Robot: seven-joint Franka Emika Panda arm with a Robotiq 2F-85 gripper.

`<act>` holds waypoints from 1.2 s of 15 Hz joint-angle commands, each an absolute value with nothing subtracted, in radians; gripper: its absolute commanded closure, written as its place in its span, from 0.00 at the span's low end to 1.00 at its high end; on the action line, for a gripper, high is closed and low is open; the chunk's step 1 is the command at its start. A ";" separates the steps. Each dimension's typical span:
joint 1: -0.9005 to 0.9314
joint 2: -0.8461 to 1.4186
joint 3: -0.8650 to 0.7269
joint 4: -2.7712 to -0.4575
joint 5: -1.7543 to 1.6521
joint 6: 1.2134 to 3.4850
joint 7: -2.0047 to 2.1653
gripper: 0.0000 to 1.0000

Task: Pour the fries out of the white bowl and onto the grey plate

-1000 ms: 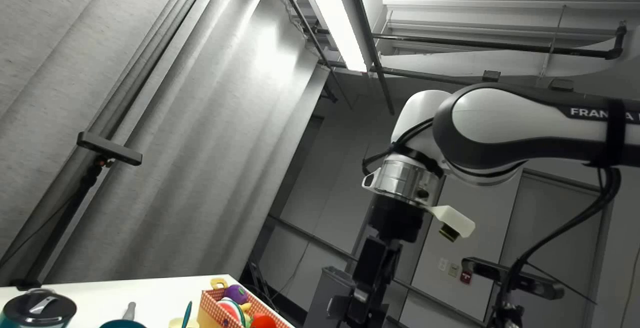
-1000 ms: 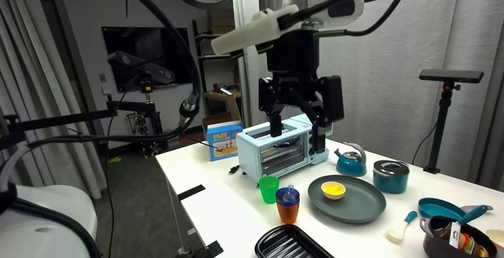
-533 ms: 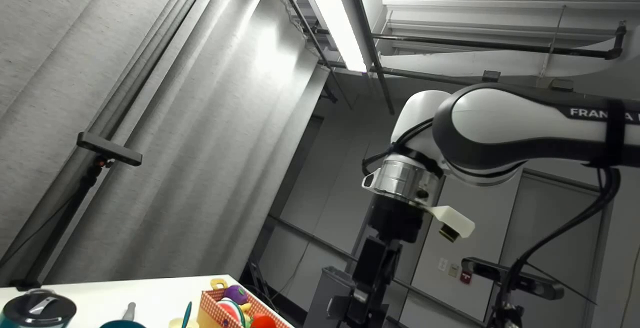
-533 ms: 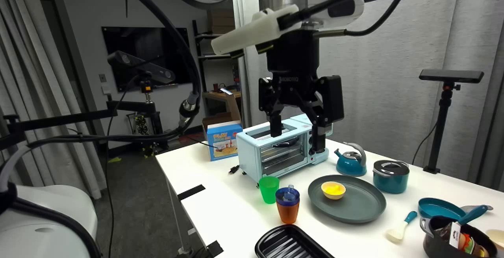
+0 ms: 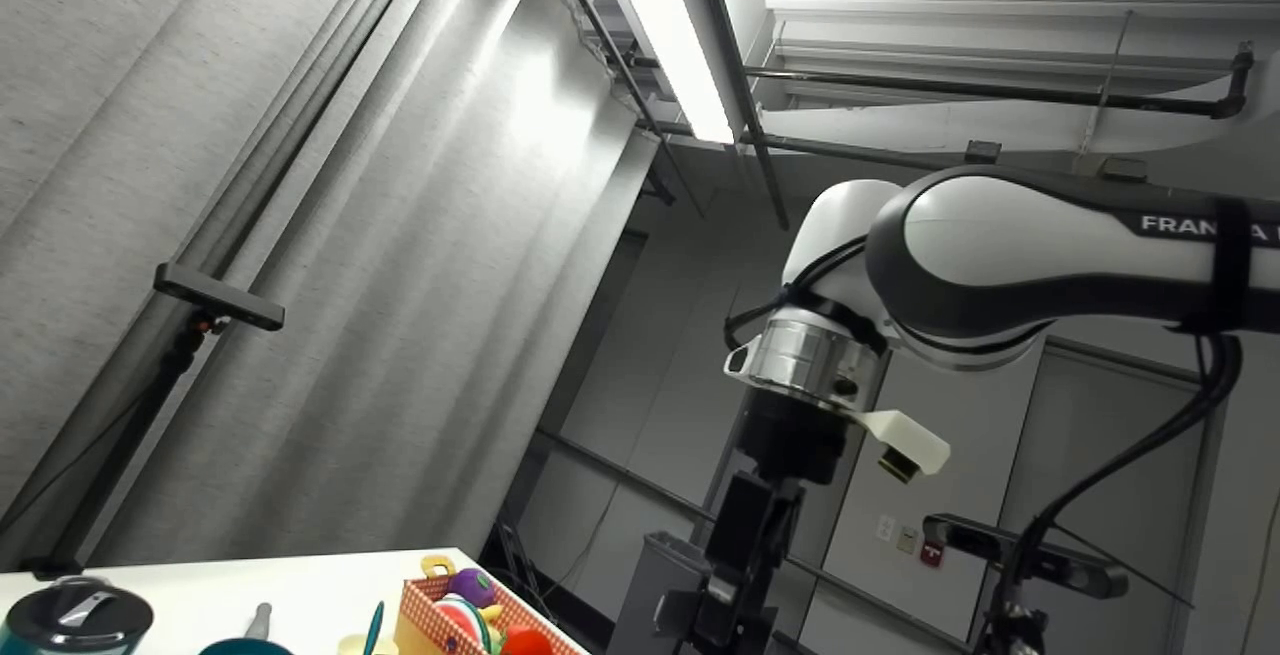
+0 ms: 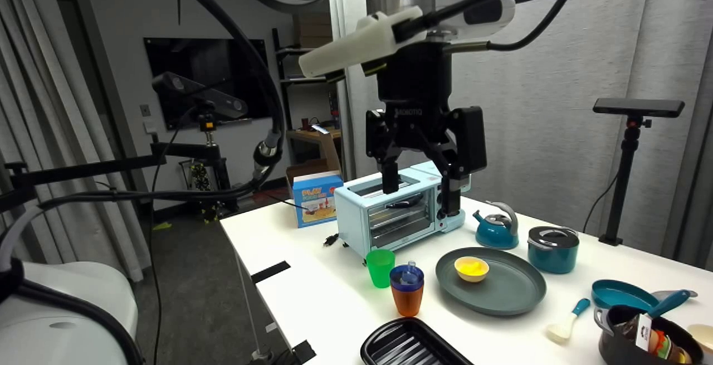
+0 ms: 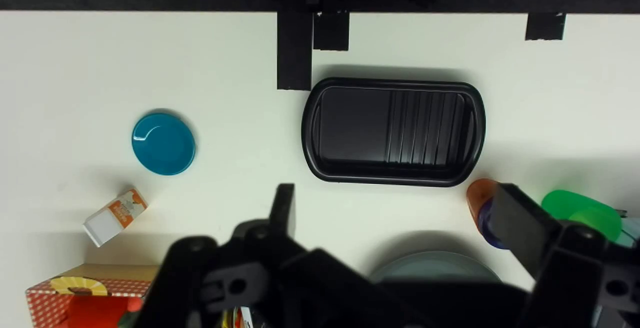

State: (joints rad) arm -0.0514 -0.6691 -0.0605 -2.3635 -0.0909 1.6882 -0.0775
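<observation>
The small off-white bowl [image 6: 472, 279] stands upright on the grey plate [image 6: 507, 295], towards its back left, in an exterior view. Yellow fries [image 6: 471, 268] lie in the bowl; single pieces are too small to make out. My gripper [image 6: 421, 195] hangs open and empty, fingers down, well above the table. In the wrist view the gripper [image 7: 397, 195] shows its fingers wide apart with nothing between them. Only the edge of the grey plate [image 7: 435, 265] shows there, below the fingertips; the gripper body hides the rest and the bowl.
A black tray [image 7: 355, 127], nested orange and blue cups [image 6: 408, 298] and a green cup [image 6: 380, 268] lie near the plate. A light blue toaster oven [image 6: 353, 223], kettle [image 6: 496, 235] and teal pot [image 6: 551, 259] stand behind. A spoon [image 6: 562, 327] and black pot [image 6: 615, 345] are right.
</observation>
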 commanded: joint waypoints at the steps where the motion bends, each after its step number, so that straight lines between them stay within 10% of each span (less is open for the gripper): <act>1: -0.048 -0.668 -0.063 -2.360 -0.092 1.685 -0.076 0.00; 18: -0.049 -0.606 -0.066 -2.344 -0.103 1.703 -0.085 0.00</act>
